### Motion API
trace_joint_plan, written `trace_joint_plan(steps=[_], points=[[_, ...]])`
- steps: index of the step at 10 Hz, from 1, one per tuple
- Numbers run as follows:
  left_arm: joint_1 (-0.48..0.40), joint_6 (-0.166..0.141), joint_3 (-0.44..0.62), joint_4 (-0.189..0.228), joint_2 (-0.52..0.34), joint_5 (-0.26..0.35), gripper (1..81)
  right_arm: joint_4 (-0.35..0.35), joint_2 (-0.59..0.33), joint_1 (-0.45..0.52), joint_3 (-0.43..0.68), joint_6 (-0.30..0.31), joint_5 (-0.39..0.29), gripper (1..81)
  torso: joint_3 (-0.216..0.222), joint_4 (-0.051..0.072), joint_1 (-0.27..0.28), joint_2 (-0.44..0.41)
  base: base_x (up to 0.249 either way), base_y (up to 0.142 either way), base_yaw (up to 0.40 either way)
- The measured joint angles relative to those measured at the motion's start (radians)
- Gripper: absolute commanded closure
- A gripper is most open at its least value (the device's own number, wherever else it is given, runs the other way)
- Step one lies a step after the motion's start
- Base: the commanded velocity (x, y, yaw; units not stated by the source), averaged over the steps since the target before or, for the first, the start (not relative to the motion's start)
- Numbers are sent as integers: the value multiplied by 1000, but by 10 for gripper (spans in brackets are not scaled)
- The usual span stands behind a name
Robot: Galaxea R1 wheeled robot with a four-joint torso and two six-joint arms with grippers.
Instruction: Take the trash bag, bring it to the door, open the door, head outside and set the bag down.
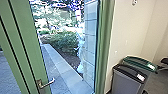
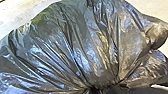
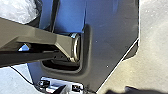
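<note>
Door stile in green [image 1: 33, 50], upright ahead and to the left of where the robot's fingers work, carries a metal lever handle [image 1: 48, 81] low down. Whether the door is latched or ajar cannot be told. Just right of the handle, beyond the doorway, a pale stone ledge [image 1: 67, 72] runs alongside paving, with green shrubs [image 1: 62, 41] behind. Farther right comes a green door post [image 1: 106, 47], then a pale wall, and against it two bins, one with a grey body [image 1: 126, 83] and one with a green top [image 1: 140, 61], off to the right of the doorway.

The trash bag [image 2: 80, 47], dark, shiny and creased, is at the left fingers [image 2: 130, 90]. They seem to be closed on its gathered neck, the plastic fanning out from the pinch. Whether the right fingers are open or closed cannot be told.

The bag appears to have been carried to the door, so opening it is likely the step in hand. That calls for working the lever with the right arm, keeping the bag clear of stile and post, and leaving width enough for robot and bag to pass.
</note>
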Motion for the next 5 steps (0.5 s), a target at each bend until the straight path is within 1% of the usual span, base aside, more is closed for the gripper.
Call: trace_joint_plan(steps=[5], points=[[0, 0, 0, 0, 0, 0, 811, 0, 0, 0, 0, 0, 0, 10, 0, 0, 0, 0, 100, 0, 0]])
